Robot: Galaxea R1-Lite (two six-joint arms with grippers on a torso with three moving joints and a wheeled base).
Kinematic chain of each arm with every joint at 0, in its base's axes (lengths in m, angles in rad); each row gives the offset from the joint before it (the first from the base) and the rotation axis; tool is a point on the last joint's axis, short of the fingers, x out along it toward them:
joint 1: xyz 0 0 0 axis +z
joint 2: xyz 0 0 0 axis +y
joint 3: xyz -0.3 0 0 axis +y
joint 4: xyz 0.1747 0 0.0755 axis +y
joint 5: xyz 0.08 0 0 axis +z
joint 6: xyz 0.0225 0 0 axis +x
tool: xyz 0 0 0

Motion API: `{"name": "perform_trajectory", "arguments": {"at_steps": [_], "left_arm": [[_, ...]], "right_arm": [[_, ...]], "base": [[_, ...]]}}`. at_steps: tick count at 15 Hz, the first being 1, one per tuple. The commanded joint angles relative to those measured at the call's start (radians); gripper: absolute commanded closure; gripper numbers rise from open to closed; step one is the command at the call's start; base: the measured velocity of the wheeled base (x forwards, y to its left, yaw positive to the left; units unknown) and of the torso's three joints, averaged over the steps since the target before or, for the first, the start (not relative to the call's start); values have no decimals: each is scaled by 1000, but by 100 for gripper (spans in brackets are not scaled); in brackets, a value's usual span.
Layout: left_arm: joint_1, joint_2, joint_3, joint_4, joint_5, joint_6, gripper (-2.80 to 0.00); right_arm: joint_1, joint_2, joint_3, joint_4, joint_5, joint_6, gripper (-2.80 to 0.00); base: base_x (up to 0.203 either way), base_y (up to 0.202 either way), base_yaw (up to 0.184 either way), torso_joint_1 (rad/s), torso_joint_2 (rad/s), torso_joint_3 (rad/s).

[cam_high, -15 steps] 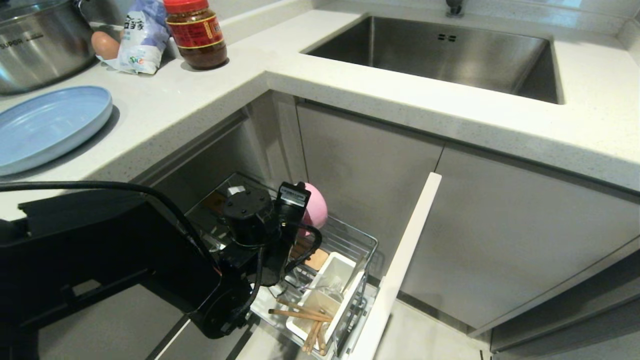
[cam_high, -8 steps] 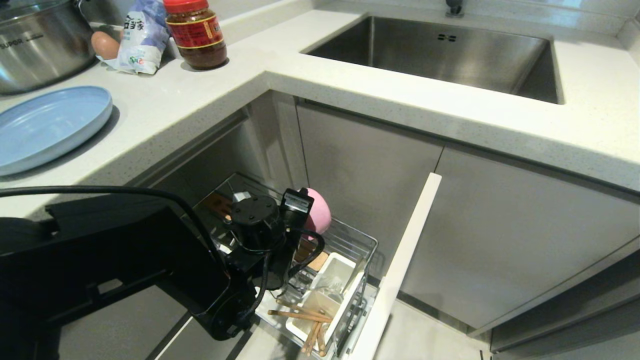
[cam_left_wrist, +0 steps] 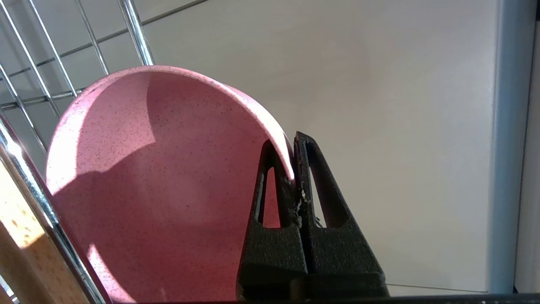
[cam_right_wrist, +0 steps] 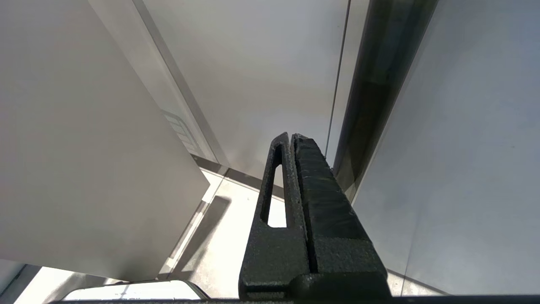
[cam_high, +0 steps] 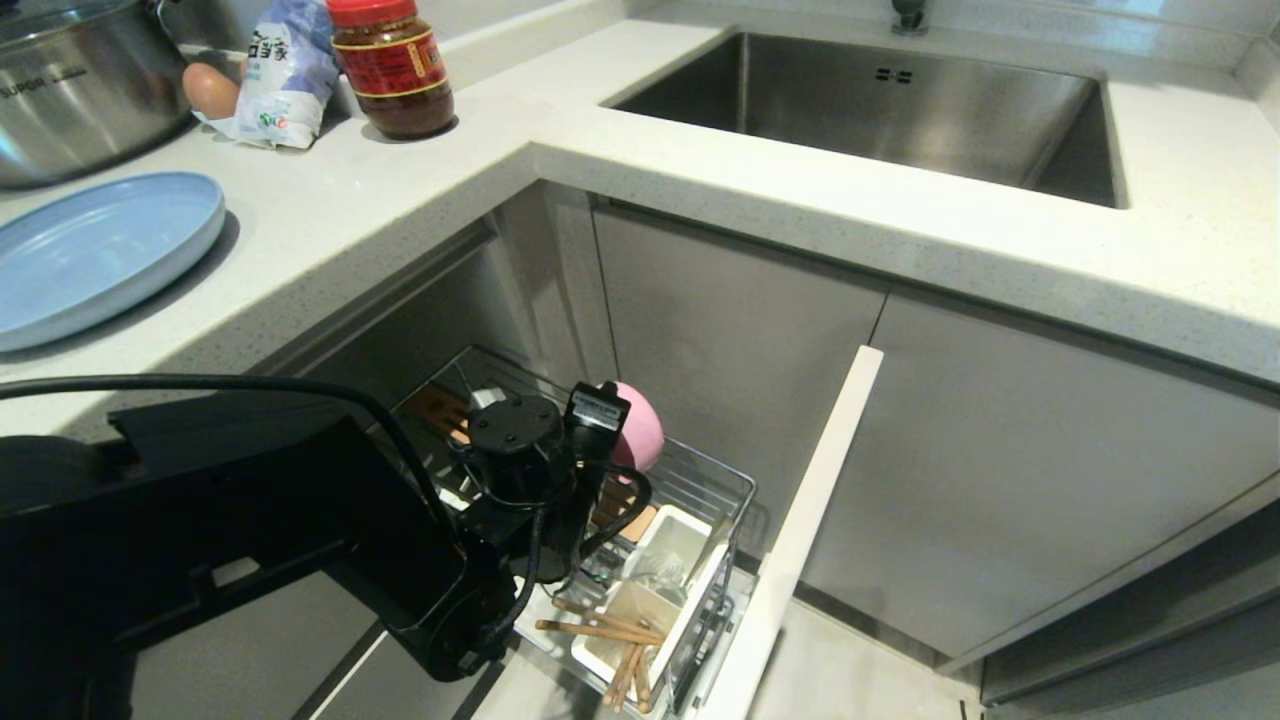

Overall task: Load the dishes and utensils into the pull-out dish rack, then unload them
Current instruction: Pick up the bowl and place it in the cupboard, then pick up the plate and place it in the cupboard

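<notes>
the left gripper has its jaws pinched on the rim of the pink bowl, one finger inside the wall and one outside. in the head view the bowl shows just right of centre, standing on edge at the back of the pull-out dish rack, with the arm's wrist directly left of it. the relation that matters: the bowl's rim runs up and away from the fingertips, its hollow facing the camera side and the wire basket bars beside it, so i judge any lift has to go along the plane of the rim to clear the wires. the chopsticks lie low in the frame in the rack's white cup. the blue plate sits on the counter at upper left. the right gripper, pressed together on nothing, is parked beside the cabinet fronts.
</notes>
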Motion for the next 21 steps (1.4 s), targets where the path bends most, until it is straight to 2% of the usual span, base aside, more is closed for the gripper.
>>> {"name": "perform_trajectory", "arguments": {"at_steps": [1, 2, 3, 8, 12, 15, 17, 21], "left_arm": [[0, -2, -2, -5, -1, -6, 0], [-1, -2, -3, 0, -4, -5, -46], [-1, -2, -7, 10, -1, -3, -280], [-11, -48, -12, 44, 28, -6, -280], [-35, -151, -8, 213, 111, -11, -280], [-53, -275, -15, 439, 180, -12, -280], [-70, -315, -37, 569, 264, -12, -280], [-81, -312, -38, 593, 312, -17, -280]], "right_arm": [[0, -4, 0, 0, 0, 0, 0], [0, -4, 0, 0, 0, 0, 0], [0, -4, 0, 0, 0, 0, 0], [1, -4, 0, 0, 0, 0, 0], [0, -4, 0, 0, 0, 0, 0], [0, -4, 0, 0, 0, 0, 0], [0, -4, 0, 0, 0, 0, 0], [1, -4, 0, 0, 0, 0, 0]], "base": [[0, 0, 0, 0, 0, 0], [0, 0, 0, 0, 0, 0], [0, 0, 0, 0, 0, 0], [0, 0, 0, 0, 0, 0], [0, 0, 0, 0, 0, 0], [0, 0, 0, 0, 0, 0], [0, 0, 0, 0, 0, 0], [0, 0, 0, 0, 0, 0]]}}
